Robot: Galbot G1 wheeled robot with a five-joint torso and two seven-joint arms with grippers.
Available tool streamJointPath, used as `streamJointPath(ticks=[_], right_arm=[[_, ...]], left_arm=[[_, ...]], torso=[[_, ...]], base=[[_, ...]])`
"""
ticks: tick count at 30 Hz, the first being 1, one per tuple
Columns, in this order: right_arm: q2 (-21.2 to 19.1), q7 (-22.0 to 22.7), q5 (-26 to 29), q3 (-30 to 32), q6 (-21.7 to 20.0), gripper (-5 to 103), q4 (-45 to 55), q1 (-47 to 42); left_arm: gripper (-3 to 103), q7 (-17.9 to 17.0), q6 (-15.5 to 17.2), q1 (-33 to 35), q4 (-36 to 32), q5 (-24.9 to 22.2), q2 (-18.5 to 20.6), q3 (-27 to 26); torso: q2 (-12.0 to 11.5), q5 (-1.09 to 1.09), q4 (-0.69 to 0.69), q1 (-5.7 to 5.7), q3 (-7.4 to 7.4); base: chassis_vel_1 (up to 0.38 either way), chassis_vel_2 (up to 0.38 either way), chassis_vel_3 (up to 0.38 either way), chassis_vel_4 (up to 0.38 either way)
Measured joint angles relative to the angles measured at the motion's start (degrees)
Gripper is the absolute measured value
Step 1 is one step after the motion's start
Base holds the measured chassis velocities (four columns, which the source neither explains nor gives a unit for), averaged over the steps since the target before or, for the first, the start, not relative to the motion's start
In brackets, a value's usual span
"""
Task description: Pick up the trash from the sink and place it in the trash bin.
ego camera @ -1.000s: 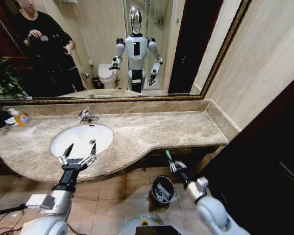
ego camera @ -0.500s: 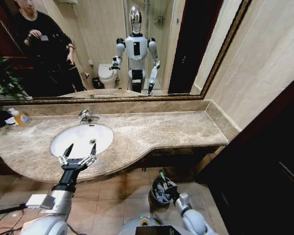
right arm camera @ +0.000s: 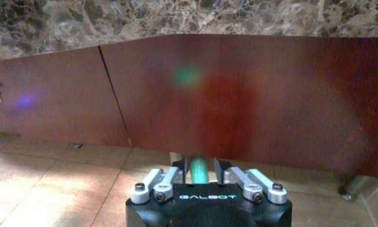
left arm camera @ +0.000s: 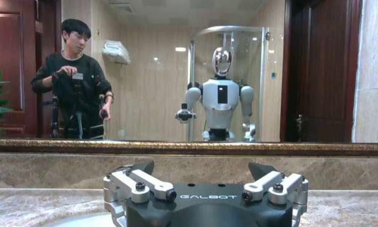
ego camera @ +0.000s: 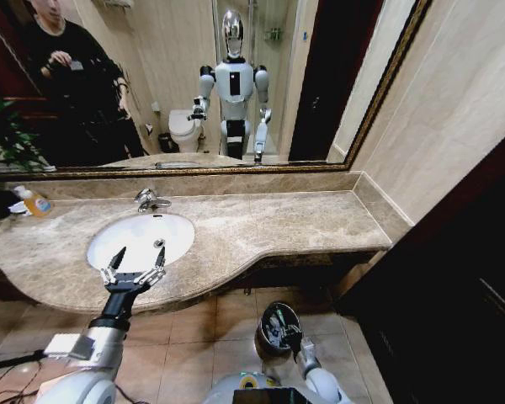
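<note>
Right wrist view: green tube (right arm camera: 198, 171) (upright) between right gripper (right arm camera: 199, 171) fingers.

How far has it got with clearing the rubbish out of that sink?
Nearly there, it seems. Done: the sink looks bare of bits in the head view. In hand: the right tool is shut on a small green tube, low by the trash bin. Left: dropping that tube in. The left tool hovers open over the basin's near edge.

The right hand (right arm camera: 199, 171) grips a green tube (right arm camera: 198, 169) before brown cabinet panels (right arm camera: 252, 94).
</note>
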Motion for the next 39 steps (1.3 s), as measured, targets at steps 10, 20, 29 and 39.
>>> streamJointPath(ticks=[10,20,29,39], right_arm=[[-0.3,1.0,0.2,0.1,0.0,65,0.5,0.0],[-0.3,1.1,1.4,0.0,0.0,99,1.9,-0.6],[-3.2,1.8,7.9,1.4,-1.2,100,8.7,-1.5],[-3.1,2.0,13.1,12.7,-6.1,100,23.5,-2.8]], left_arm=[[100,0.0,0.0,0.0,0.0,0.0,0.0,0.0],[100,0.0,0.0,0.0,0.0,0.0,0.0,0.0],[100,0.0,0.0,0.0,0.0,0.0,0.0,0.0],[100,0.0,0.0,0.0,0.0,0.0,0.0,0.0]], torso=[[0.0,0.0,0.0,0.0,0.0],[0.0,0.01,0.0,0.0,0.0],[0.0,0.02,0.0,0.0,0.0],[0.0,0.0,0.0,0.0,0.0]], base=[[0.0,0.0,0.0,0.0],[0.0,0.0,0.0,0.0],[0.0,0.0,0.0,0.0],[0.0,0.0,0.0,0.0]])
